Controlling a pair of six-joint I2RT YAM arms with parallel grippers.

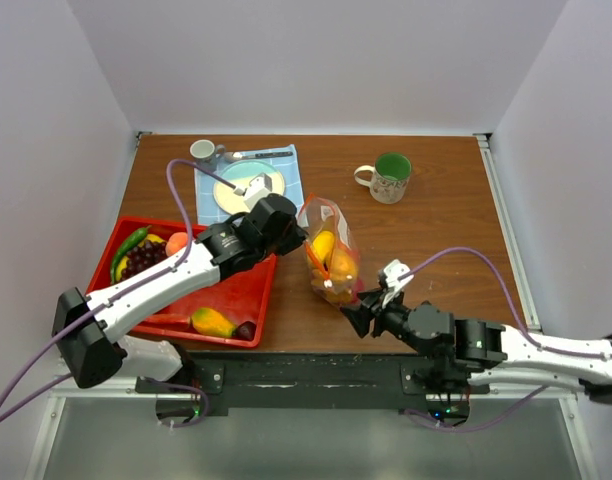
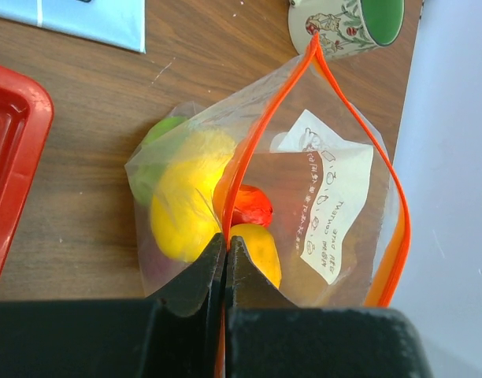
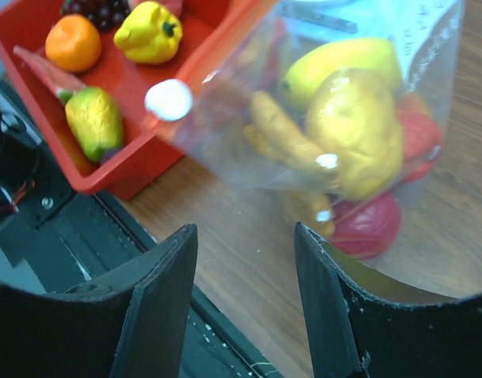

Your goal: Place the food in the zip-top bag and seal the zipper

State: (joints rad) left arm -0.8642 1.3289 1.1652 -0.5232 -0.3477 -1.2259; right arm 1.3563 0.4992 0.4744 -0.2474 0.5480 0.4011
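Clear crinkly zip-top bag (image 1: 328, 250) being gripped at its mouth on the wooden table (image 1: 436, 250).
Its reddish-orange zipper strip (image 2: 253, 142), running straight away from them, is being pinched by the closed left jaws; the right jaws are being held wide and empty beside the bag.

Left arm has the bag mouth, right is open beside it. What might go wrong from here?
1. The left gripper pinches one zipper lip while the mouth gapes; a tug may spill food from the bag.
2. Pepper, orange and mango lie in the tray; sealing now would leave them out.
3. The open right gripper isn't holding the bag, so it may slide.
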